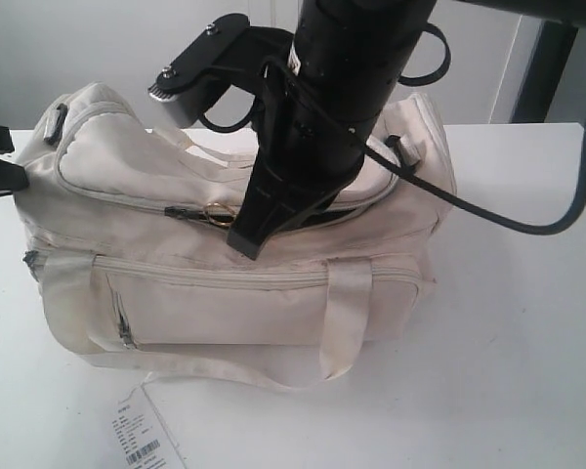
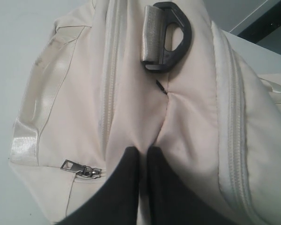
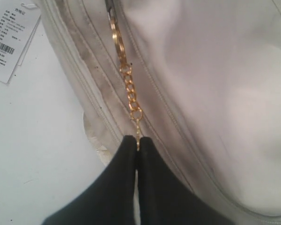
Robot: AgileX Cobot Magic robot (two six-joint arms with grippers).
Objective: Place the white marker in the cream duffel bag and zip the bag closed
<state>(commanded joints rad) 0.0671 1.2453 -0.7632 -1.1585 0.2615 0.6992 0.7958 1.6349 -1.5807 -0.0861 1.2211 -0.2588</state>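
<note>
Nearest on the worktop [image 1: 527,342] lies a barcode label [image 1: 142,442]. Behind it sits the cream duffel bag [image 1: 225,313], its top zip apparently still part open. The white marker shows in no view and is probably inside. The right claw [image 3: 138,145] is pinched shut on the gold charm chain [image 3: 131,93], and the left claw [image 2: 141,154] is shut on nothing at the bag's end. Zipping is in hand; next comes a steady pull along the track.

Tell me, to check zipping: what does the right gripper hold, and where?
The cream duffel bag's gold zipper chain, pinched at its end link between shut jaws.
</note>
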